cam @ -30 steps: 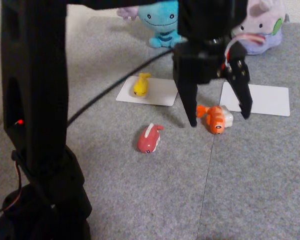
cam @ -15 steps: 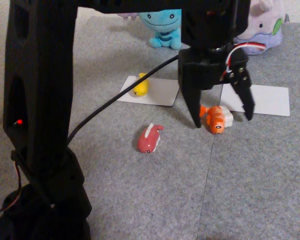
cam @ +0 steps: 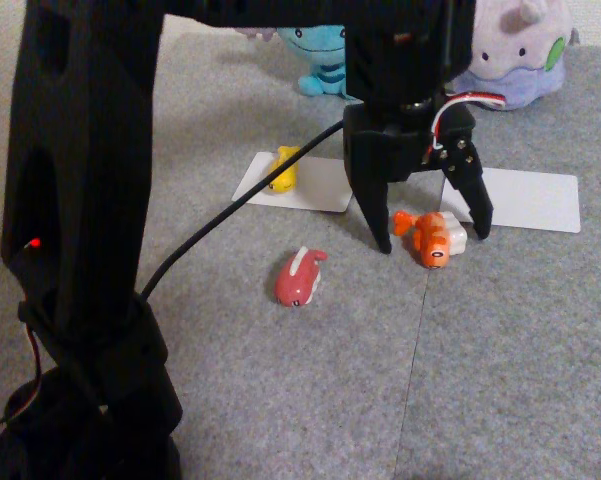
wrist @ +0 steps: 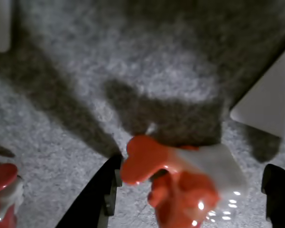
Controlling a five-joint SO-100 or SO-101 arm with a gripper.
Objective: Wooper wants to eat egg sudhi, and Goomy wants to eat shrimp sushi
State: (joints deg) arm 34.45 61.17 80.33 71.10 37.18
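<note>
We see the end effector [cam: 435,238] spread wide astride the shrimp sushi [cam: 435,236] on the grey surface [cam: 310,380], fingers not touching it, Goomy [cam: 510,55] at twelve o'clock.

No readable text, label, brand, number or sign appears anywhere.

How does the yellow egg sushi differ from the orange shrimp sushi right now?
The egg sushi is yellow and lies on a white card; the shrimp sushi is orange with a white rice part and lies on the grey mat. The open gripper straddles the shrimp sushi, while the egg sushi sits apart. Both are small and glossy.
</note>
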